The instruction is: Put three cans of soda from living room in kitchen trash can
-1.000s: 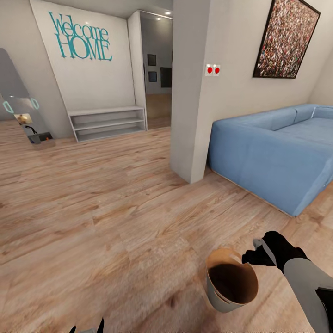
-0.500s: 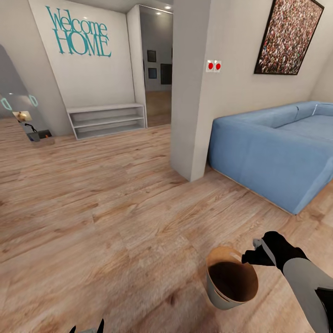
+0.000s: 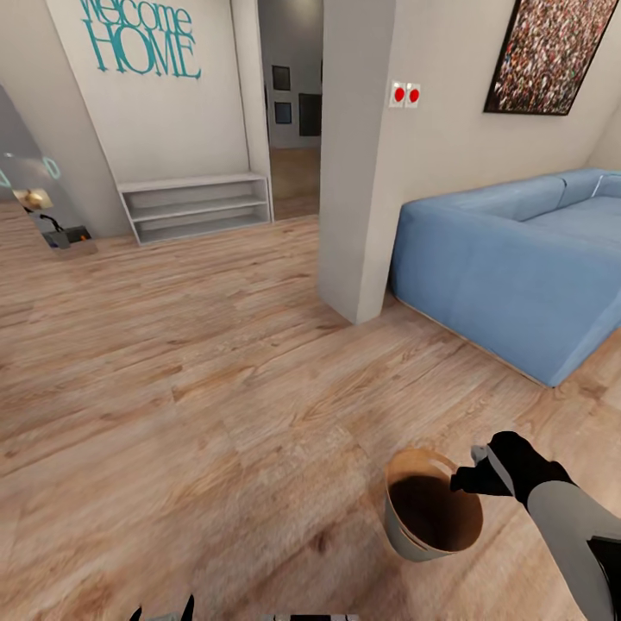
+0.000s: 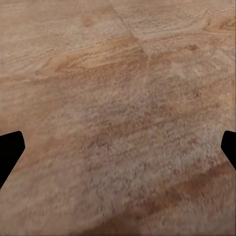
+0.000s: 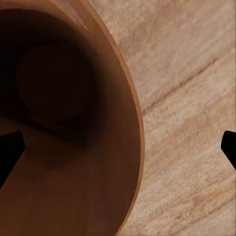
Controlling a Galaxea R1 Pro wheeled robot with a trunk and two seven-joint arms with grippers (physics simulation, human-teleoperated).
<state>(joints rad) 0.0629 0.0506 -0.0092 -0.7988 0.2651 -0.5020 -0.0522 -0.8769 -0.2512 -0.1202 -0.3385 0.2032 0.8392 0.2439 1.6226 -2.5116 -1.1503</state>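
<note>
With the tash can (image 3: 405, 535) at my right gripper (image 3: 473, 473), I have its rim between my open fingers on the side nearest my black wrist, and the bin stands on the floor just left of that hand, its pale grey outside in view and its brown inside open to my head camera. Along my right fingers, the brown inner wall of the bin (image 5: 69, 123) curves away on one side with the round dark bottom deep within it; nothing lies in it that I can make out. On the other side of the rim runs the light wood floor (image 3: 216, 388). My right fingertips show as two black points at the far edges of that wrist picture, one over the bin's inside and one over the planks, so the rim sits between them. My left gripper (image 4: 118, 147) hangs low over bare planks, its two black tips set far apart at the picture's edges with nothing between them; in the head view only small dark tips (image 3: 164, 611) show at the lower edge. Well ahead of my right hand and to its right stands the blue sofa (image 3: 517, 259), and just left of that a pale wall corner (image 3: 354, 172) with two red switches (image 3: 405, 94). Far ahead to the left are a low white shelf (image 3: 194, 207) and teal lettering (image 3: 142, 43) above it.
</note>
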